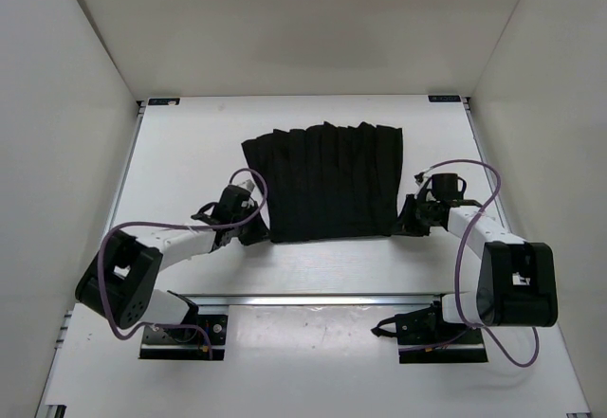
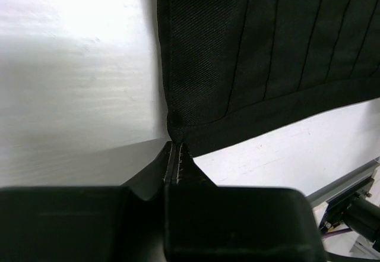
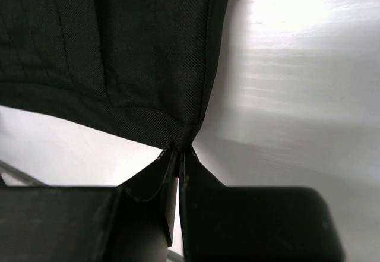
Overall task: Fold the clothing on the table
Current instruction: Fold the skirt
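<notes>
From the top view, the black pleated fabric garment (image 1: 327, 183) lies flat at the centre of the frame on the large white matte surface (image 1: 190, 153), its ridges running from top to bottom. The left claw (image 1: 260, 234) sits at the garment's lower left corner and the right claw (image 1: 402, 225) at its lower right corner. Both arms reach in from the bottom of the frame. A silver metal rail (image 1: 313, 299) crosses the surface below the garment, just above the arm bases.

In the left wrist view, the left claw (image 2: 173, 158) is pinched together on the corner tip of the garment (image 2: 267, 48), which fills the upper right of the frame. Bare surface (image 2: 77, 95) shows at left.

In the right wrist view, the right claw (image 3: 178, 155) is clamped likewise on the other corner tip, the garment (image 3: 107, 48) spreading over the upper left. The surface (image 3: 297, 95) is bright at right.
</notes>
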You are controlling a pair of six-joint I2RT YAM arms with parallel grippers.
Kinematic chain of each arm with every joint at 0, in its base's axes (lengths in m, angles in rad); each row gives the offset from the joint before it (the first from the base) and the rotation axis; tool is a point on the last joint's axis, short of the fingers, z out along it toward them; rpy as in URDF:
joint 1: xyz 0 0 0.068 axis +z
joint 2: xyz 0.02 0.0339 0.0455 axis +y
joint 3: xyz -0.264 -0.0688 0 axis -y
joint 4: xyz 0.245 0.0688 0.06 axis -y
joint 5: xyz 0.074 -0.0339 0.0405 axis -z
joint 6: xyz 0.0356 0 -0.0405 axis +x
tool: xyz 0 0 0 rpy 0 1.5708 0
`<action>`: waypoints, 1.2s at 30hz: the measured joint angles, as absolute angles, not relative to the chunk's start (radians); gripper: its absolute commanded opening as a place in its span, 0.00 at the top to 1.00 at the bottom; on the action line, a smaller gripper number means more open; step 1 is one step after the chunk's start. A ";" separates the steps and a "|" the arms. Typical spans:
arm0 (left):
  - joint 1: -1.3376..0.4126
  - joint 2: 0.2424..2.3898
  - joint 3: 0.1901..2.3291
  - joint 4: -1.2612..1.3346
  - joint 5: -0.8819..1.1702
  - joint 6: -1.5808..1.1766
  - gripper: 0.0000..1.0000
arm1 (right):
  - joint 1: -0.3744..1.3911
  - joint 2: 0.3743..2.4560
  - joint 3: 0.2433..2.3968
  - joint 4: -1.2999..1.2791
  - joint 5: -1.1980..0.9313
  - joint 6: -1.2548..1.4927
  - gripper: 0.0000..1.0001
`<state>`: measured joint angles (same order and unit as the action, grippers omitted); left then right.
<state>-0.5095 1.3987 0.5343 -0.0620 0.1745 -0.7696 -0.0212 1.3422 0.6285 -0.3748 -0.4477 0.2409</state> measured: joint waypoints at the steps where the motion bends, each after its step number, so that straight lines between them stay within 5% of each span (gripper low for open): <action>1: -0.498 1.388 0.547 -0.088 0.173 -0.756 1.00 | -0.019 1.339 0.628 -0.380 -0.451 0.241 1.00; 10: -0.387 1.229 0.614 -0.286 0.170 -0.631 1.00 | 0.059 1.176 0.597 -0.412 -0.524 0.276 1.00; 17: -0.342 1.413 0.775 -0.378 0.202 -0.540 1.00 | 0.086 1.277 0.674 -0.415 -0.527 0.291 1.00; 21: -0.318 1.631 1.094 -0.432 0.209 -0.457 1.00 | 0.054 1.466 0.973 -0.460 -0.506 0.256 1.00; 30: -0.279 1.987 2.133 -0.479 0.103 -0.316 1.00 | 0.010 1.882 2.092 -0.514 -0.445 0.160 1.00; 33: -0.282 1.872 2.078 -0.418 0.080 -0.288 1.00 | 0.012 1.815 2.079 -0.461 -0.453 0.145 1.00; 36: -0.302 1.703 1.846 -0.369 0.071 -0.262 1.00 | 0.012 1.674 1.824 -0.393 -0.467 0.129 1.00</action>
<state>-0.3016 1.7027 1.8458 -0.3691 0.0711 -0.2615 0.0116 1.6745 1.8244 -0.3935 -0.4675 0.1287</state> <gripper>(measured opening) 0.031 0.006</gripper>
